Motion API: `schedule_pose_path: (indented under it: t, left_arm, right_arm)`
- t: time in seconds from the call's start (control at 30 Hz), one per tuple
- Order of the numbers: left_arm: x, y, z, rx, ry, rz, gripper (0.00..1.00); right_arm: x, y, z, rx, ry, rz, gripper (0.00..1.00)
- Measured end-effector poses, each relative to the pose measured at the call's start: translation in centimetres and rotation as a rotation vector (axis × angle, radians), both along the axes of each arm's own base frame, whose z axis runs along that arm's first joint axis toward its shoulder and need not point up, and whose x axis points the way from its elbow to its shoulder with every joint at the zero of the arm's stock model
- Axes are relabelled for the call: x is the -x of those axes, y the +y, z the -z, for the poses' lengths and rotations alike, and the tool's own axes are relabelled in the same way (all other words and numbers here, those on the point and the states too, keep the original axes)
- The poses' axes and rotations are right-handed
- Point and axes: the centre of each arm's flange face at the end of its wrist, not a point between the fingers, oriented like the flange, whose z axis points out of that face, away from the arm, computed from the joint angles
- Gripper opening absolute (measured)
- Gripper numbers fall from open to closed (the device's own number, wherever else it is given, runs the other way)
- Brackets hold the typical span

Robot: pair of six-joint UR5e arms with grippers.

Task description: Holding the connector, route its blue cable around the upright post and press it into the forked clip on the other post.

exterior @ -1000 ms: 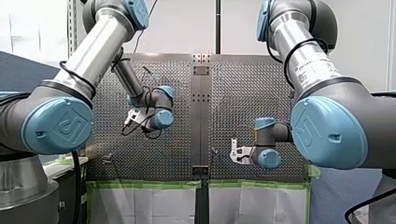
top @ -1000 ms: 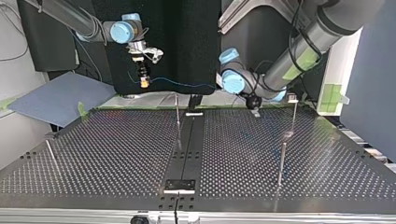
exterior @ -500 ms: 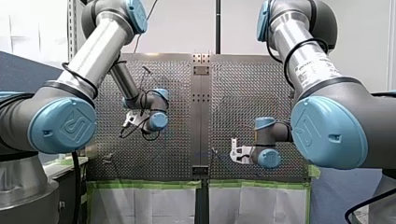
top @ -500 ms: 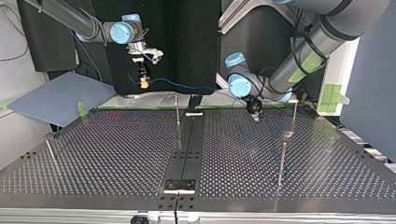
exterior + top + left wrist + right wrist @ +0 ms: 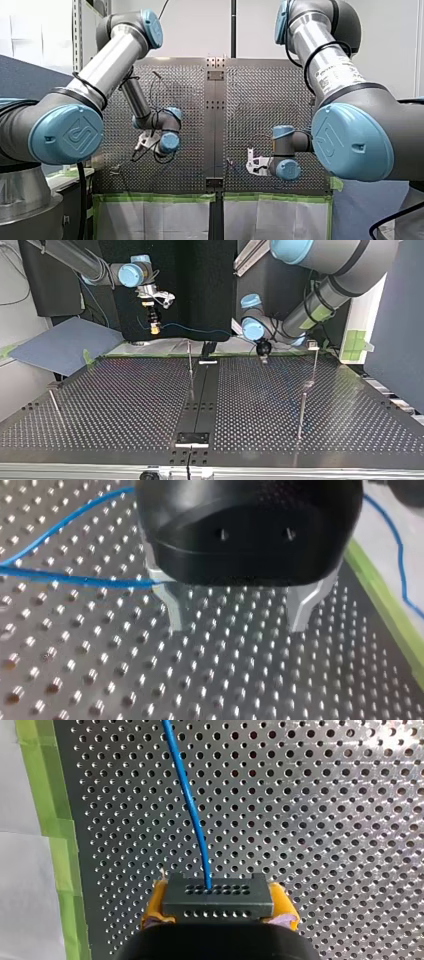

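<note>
Front: my left gripper left of centre, my right gripper right, nearer. Top: blue cable stretched from right gripper rightward past a far post. Left wrist: metal fingers apart, empty, cable beside one. Right wrist: yellow pads clamped on connector.

Bright even room light, glare across perforated table, dim black backdrop

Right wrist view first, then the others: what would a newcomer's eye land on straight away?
In the right wrist view, the blue cable rises from the dark connector, which is clamped between the yellow pads of my right claw. In the left wrist view, my left claw hangs open close over the perforated table, with nothing between its metal fingers. In the top view, thin upright posts stand on the table.
</note>
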Motion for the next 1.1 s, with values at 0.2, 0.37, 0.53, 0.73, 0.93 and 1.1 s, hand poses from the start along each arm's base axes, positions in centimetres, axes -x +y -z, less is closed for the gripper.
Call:
schedule_pose_path:
  t: [0.2, 0.37, 0.53, 0.73, 0.93, 1.1]
  left_arm:
    - [0.4, -1.3, 0.3, 0.055, 0.009, 0.056, 1.0]
    - [0.8, -2.4, 0.5, 0.099, 0.016, 0.1, 1.0]
    - [1.1, -3.1, 0.5, 0.147, 0.015, 0.119, 1.0]
    - [1.8, -3.0, 0.6, 0.178, 0.023, 0.072, 1.0]
    - [2.7, -3.7, 0.7, 0.195, 0.044, 0.061, 1.0]
    - [3.5, -4.5, 0.8, 0.199, 0.061, 0.074, 1.0]
  right_arm:
    - [-0.1, 0.1, 0.0, -0.002, 0.001, -0.001, 0.0]
    - [0.0, 0.1, 0.0, -0.004, 0.002, -0.002, 0.0]
    - [0.0, 0.1, 0.1, -0.006, 0.003, 0.0, 0.0]
    - [0.1, 0.1, 0.1, -0.006, 0.003, 0.001, 0.0]
    - [0.1, 0.0, 0.0, -0.004, 0.001, 0.002, 0.0]
    - [0.1, 0.0, 0.0, -0.002, 0.0, 0.002, 0.0]
